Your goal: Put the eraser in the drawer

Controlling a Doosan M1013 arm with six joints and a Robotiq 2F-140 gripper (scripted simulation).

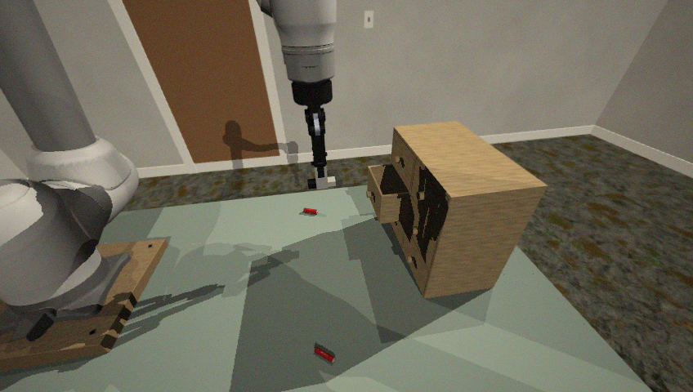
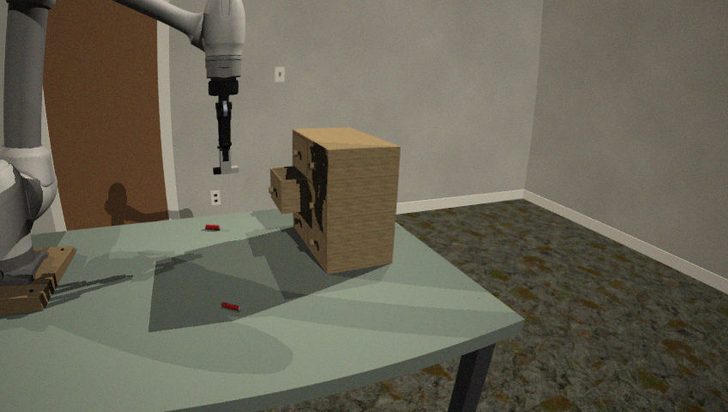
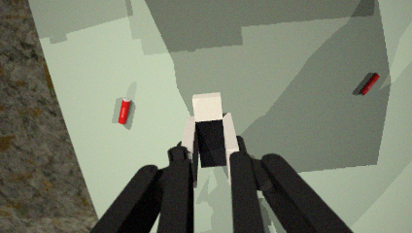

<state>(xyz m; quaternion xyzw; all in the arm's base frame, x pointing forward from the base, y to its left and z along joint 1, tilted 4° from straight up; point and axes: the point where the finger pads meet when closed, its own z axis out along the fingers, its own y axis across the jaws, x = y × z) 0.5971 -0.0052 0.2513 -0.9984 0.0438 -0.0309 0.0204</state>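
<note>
The black two-finger gripper (image 1: 321, 182) (image 2: 225, 168) (image 3: 210, 128) is clamped on the black-and-white block-shaped eraser (image 1: 332, 182) (image 2: 233, 168) (image 3: 207, 108), seemingly by its middle, above the pale green surface (image 1: 194, 223) (image 2: 127, 352) (image 3: 146, 73), outside the open wooden drawer (image 1: 389, 208) (image 2: 290, 197).

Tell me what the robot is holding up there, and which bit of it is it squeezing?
It's holding the eraser. The fingers squeeze the sides of its black part, and its white end sticks out.

Red cylinders (image 1: 310, 211) (image 1: 324, 354) (image 2: 212, 227) (image 2: 230, 305) (image 3: 124, 111) (image 3: 370, 83): faint marks, too small to read
Chest (image 1: 486, 233) (image 2: 361, 203): no readable text
Arm (image 1: 309, 63) (image 2: 223, 63): small dark mark, illegible
</note>
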